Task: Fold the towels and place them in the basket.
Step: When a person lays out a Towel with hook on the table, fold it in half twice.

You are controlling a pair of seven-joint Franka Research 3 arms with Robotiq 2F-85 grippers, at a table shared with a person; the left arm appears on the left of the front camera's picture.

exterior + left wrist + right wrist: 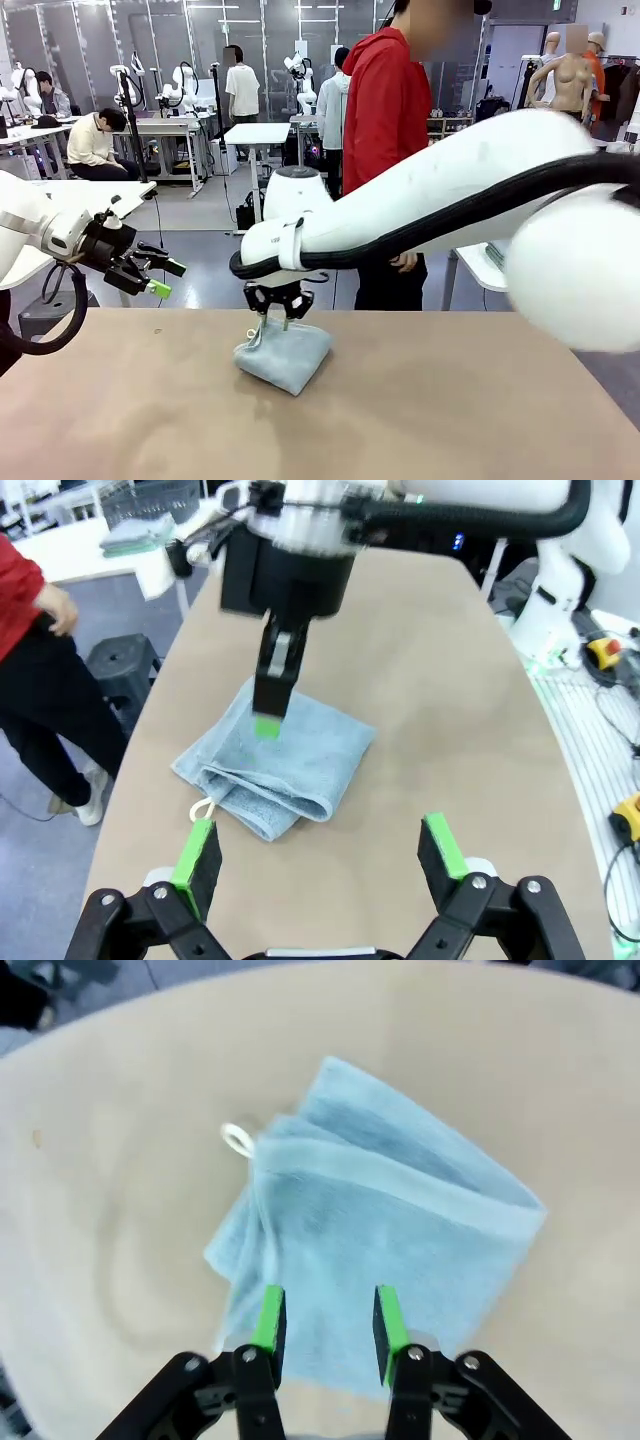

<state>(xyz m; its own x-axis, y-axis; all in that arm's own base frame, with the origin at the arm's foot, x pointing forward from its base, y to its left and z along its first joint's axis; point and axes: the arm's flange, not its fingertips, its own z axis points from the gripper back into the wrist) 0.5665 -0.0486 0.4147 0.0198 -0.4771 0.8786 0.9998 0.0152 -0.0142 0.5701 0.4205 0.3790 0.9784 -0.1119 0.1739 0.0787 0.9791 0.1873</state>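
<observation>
**Item 1. Grey-blue towel** (283, 357). Pale terry, folded in several layers into a thick pad close to square. It lies flat on the tan table (450, 420). It sits cornerwise to the table edges. In the left wrist view one corner points at that camera and the opposite corner lies under the right arm. The slightly longer axis follows the raised band that runs from the loop corner across the top layer, plain in the right wrist view. The rounded fold edges face the robot's left. A white loop tag (203, 808) sticks out from the corner on the left, toward the person's side.

**Item 2. Right gripper** (277, 310). Directly above the grey-blue towel, pointing straight down. The jaws stand part-way apart with nothing pinched between the green pads. The fingertips are close to the top layer, but whether either touches it cannot be told.

**Item 3. Left gripper** (172, 279). Well to the left of the grey-blue towel, raised and aimed toward it. The jaws are spread wide and hold nothing.

**Item 4. Person** (385, 110). Red top, standing beyond the grey-blue towel at the far side.

**Item 5. Basket** (160, 498). Dark wire mesh, far beyond the grey-blue towel on a white side table (80, 555).

**Item 6. Second towel** (135, 535). Folded and pale, just beside the basket. Its colour is hard to judge.
</observation>
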